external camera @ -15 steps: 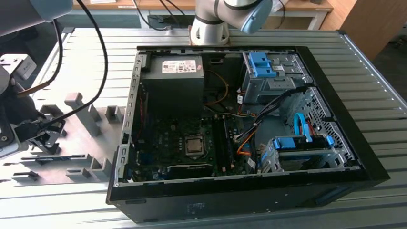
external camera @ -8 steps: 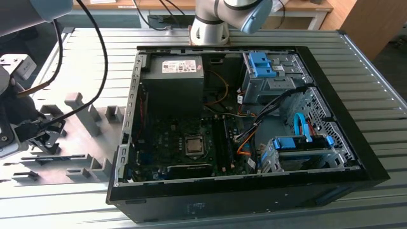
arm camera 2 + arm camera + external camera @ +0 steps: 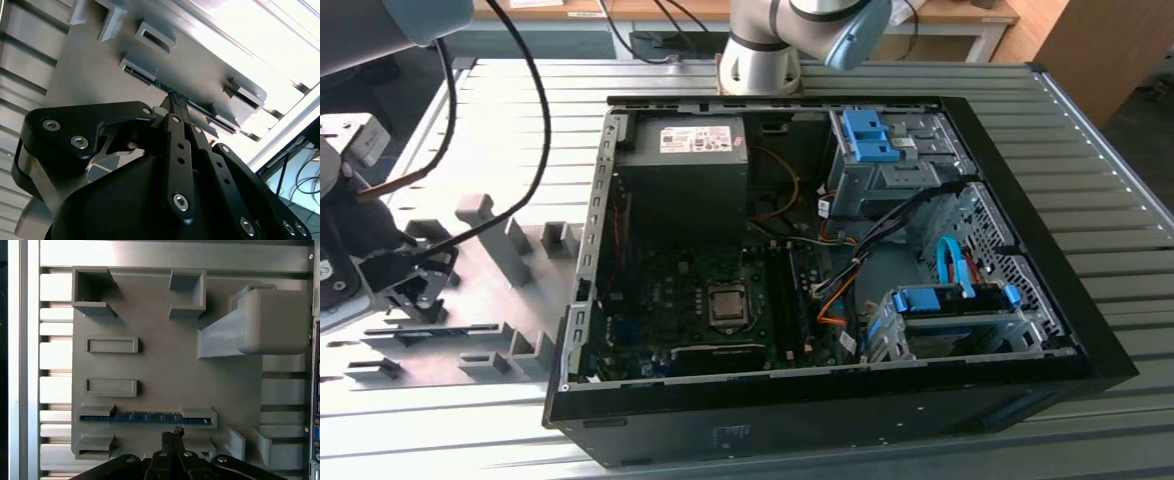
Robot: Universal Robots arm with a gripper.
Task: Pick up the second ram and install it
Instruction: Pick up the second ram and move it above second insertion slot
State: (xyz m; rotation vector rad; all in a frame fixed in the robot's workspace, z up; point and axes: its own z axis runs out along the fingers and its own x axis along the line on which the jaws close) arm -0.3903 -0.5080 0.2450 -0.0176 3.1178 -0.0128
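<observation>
Fingers look drawn close together with nothing between them, their tips poised just short of the second ram and, as far as the first wrist view shows, not touching it. The stick stands on its long edge, each end seated in one of two slotted blocks, its middle span bare. Its long axis runs crosswise to the fingers, which line up with that bare middle span, a little toward one block. The blocks belong to a grey fixture plate lying on the ribbed metal surface near its edge at the exterior view's left, beside the open computer case, which sits toward the middle.
</observation>
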